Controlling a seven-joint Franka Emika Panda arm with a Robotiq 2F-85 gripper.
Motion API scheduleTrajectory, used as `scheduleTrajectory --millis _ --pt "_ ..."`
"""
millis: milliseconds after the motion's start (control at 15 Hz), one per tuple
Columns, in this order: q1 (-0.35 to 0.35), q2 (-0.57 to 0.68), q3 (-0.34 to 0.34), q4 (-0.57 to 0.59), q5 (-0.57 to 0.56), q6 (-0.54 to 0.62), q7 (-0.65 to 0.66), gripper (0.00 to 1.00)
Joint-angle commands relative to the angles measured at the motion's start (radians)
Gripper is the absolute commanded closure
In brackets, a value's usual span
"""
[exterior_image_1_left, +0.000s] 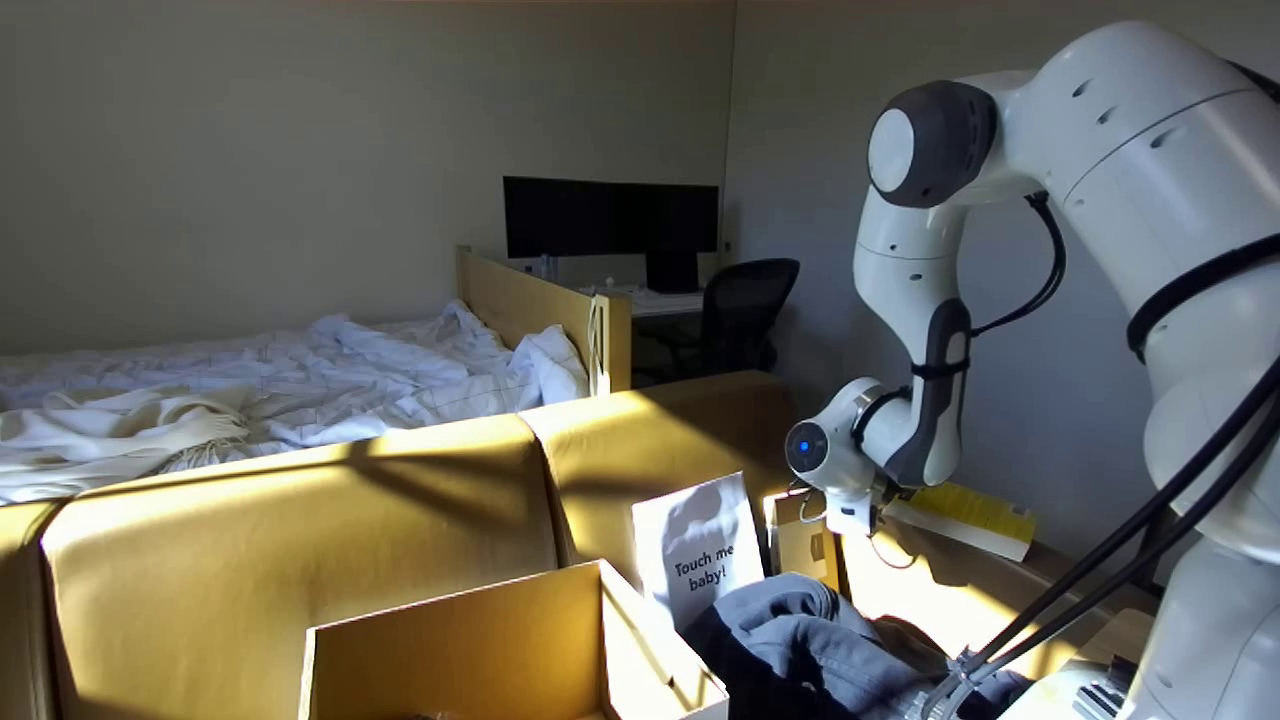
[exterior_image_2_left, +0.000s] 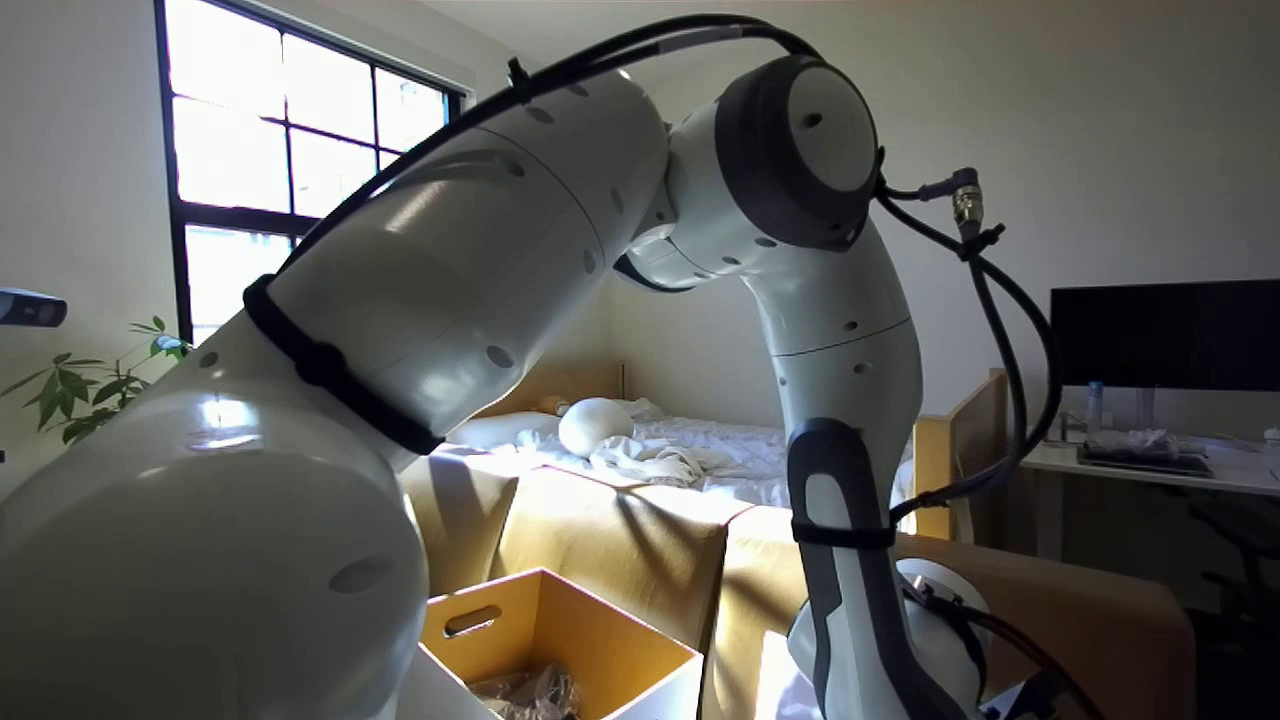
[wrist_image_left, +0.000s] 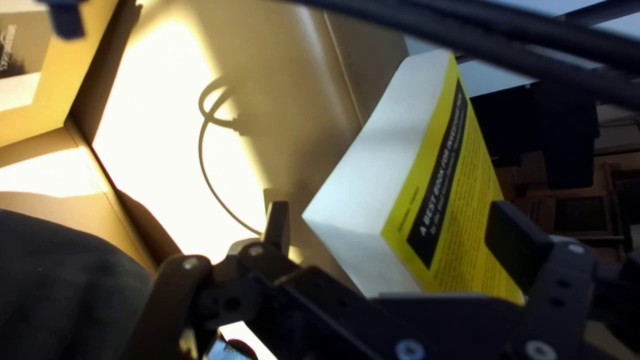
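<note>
In the wrist view, a box (wrist_image_left: 55, 100) is standing at ten o'clock, and the sofa (wrist_image_left: 280, 75) is stretching from there toward centre. The pincer (wrist_image_left: 395, 230) is pointing in from six o'clock, its jaws standing apart. The book (wrist_image_left: 420, 185) is showing between them, lying on the sofa, its yellow cover showing on the three o'clock side.
</note>
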Motion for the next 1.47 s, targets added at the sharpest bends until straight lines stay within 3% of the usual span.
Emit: scheduleTrajectory --millis 0,600,667,733,1200,1400 --pt "0.002 0.023 -0.001 -0.004 -0.017 -0.038 0.025 0.0" --pt "0.01 0.078 -0.008 0.048 -0.092 -0.152 0.129 0.0" --pt "0.012 0.082 -0.009 0.048 -0.11 -0.157 0.132 0.25" --pt "0.012 0.083 -0.009 0.046 -0.117 -0.159 0.129 0.27" --pt "0.013 0.065 -0.002 0.032 -0.118 -0.165 0.111 0.72" --pt "0.026 0.014 0.005 -0.003 -0.125 -0.162 0.115 0.83"
